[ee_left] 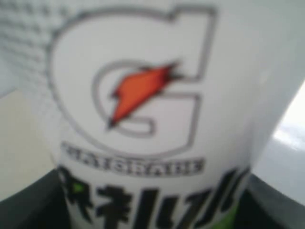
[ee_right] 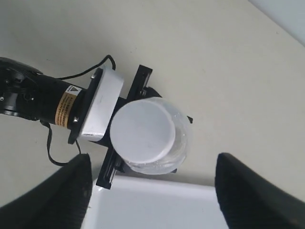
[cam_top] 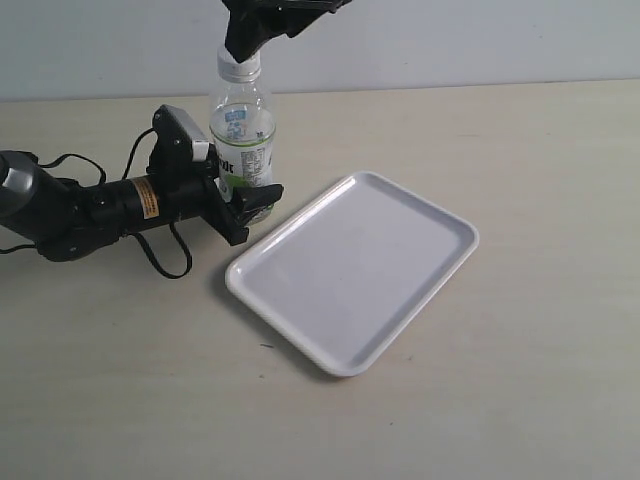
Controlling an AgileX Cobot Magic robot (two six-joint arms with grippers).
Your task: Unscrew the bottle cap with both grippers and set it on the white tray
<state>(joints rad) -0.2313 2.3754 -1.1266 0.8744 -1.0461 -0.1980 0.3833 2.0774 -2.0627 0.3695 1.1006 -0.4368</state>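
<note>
The clear bottle [cam_top: 241, 130] stands upright on the table just left of the white tray [cam_top: 380, 300]. My left gripper [cam_top: 245, 205] is shut on its lower body, and the label [ee_left: 143, 119] fills the left wrist view, with a dark finger [ee_left: 28, 207] at each side. The white bottle cap [cam_top: 239, 66] sits on the neck. Directly over it hangs my right gripper [cam_top: 250, 35], open. From above, the cap [ee_right: 142, 132] shows whole, and the two black fingers [ee_right: 62, 191] stand wide apart, clear of it.
The left arm [cam_top: 100, 205], with its orange label and looping cables, lies along the table at the left. The tray's near corner [ee_right: 157, 205] lies right beside the bottle's base. Bare beige tabletop surrounds the tray, and a pale wall runs behind.
</note>
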